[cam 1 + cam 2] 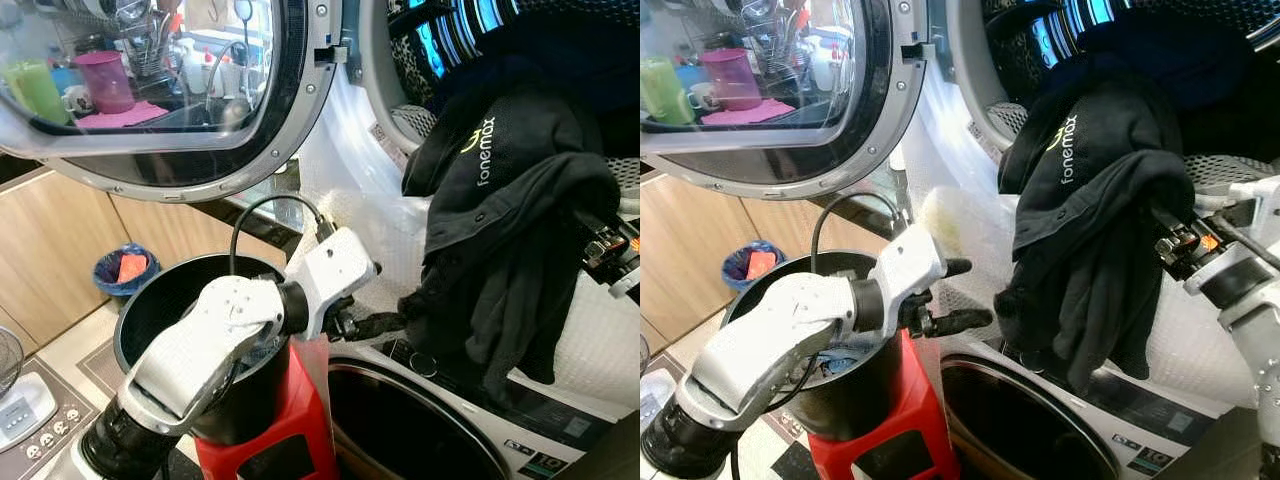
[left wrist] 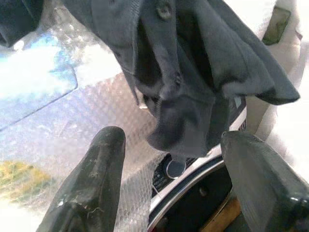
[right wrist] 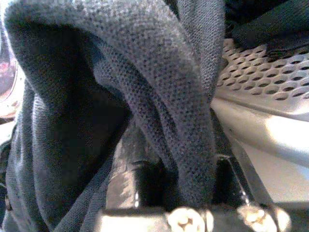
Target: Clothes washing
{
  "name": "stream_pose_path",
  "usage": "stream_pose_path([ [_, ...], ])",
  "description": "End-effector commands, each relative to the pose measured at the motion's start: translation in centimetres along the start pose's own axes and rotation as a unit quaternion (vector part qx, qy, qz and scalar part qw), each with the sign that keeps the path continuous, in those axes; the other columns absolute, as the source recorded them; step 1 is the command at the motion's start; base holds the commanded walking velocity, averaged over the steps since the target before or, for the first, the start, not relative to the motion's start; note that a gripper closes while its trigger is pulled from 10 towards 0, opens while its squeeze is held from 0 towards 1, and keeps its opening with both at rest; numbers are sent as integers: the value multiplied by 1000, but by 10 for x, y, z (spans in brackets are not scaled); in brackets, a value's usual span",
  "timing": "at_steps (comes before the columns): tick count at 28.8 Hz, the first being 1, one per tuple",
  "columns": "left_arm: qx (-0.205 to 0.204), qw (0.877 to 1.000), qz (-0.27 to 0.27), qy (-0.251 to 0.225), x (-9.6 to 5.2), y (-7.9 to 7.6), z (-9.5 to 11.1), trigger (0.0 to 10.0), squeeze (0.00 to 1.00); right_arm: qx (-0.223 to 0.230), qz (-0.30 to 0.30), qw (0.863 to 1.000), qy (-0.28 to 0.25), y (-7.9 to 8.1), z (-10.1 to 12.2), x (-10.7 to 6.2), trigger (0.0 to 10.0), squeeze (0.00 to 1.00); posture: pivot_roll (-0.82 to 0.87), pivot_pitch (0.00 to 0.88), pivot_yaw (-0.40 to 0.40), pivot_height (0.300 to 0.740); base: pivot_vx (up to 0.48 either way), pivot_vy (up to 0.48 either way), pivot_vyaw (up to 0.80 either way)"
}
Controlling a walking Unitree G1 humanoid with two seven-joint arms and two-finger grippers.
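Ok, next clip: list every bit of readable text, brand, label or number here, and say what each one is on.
"fonemax": white lettering running up the black garment hanging at the drum opening, with a yellow-green logo mark beside it.
Control panel of the lower washing machine: small print and icons, too small to read.
White tag on the door seal: print too blurred to read.

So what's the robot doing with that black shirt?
The right gripper is pinching a black shirt and holding it up at the mouth of the washing machine drum. The left gripper is open just beside the shirt's hanging end, above the lower washing machine.
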State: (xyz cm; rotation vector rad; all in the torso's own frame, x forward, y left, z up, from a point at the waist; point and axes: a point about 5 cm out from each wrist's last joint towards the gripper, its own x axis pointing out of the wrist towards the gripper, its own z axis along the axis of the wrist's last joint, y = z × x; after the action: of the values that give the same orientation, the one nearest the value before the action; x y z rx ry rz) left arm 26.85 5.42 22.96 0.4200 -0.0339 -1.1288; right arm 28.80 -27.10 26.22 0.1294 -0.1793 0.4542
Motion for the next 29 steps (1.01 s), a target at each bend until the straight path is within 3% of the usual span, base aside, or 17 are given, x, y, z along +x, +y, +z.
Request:
stream_pose_path([
  [1,10,1000,-11,10,-1,-5,-5,10000,0,-13,-10,996,-88,-5,44,0,10000,0,12,89,13,740,0,0,0],
  [8,30,999,-21,23,-5,-11,-15,10000,0,8,50,993,-106,2,61,3,10000,0,15,90,10,740,0,0,0],
  [10,38,999,-23,20,-7,-15,-17,10000,0,1,146,986,-86,15,65,-5,10000,0,18,91,6,740,0,0,0],
  [14,40,999,-20,21,-8,-14,-19,10000,0,-13,222,974,-44,28,59,-16,10000,0,20,90,6,740,0,0,0],
  [19,38,999,-13,22,-8,-13,-20,10000,0,-20,219,974,-59,34,69,-8,10000,0,16,83,9,740,0,0,0],
  [23,39,999,-13,26,-6,-14,-23,10000,0,-33,209,973,-96,43,85,5,10000,0,13,77,10,740,0,0,0],
  [25,45,998,-14,29,-5,-19,-27,10000,0,-38,202,970,-131,54,101,21,10000,0,10,71,7,740,0,0,0],
  [29,45,998,-17,29,-5,-25,-30,10000,0,-31,206,968,-140,63,111,35,10000,0,10,68,-4,740,0,0,0],
])
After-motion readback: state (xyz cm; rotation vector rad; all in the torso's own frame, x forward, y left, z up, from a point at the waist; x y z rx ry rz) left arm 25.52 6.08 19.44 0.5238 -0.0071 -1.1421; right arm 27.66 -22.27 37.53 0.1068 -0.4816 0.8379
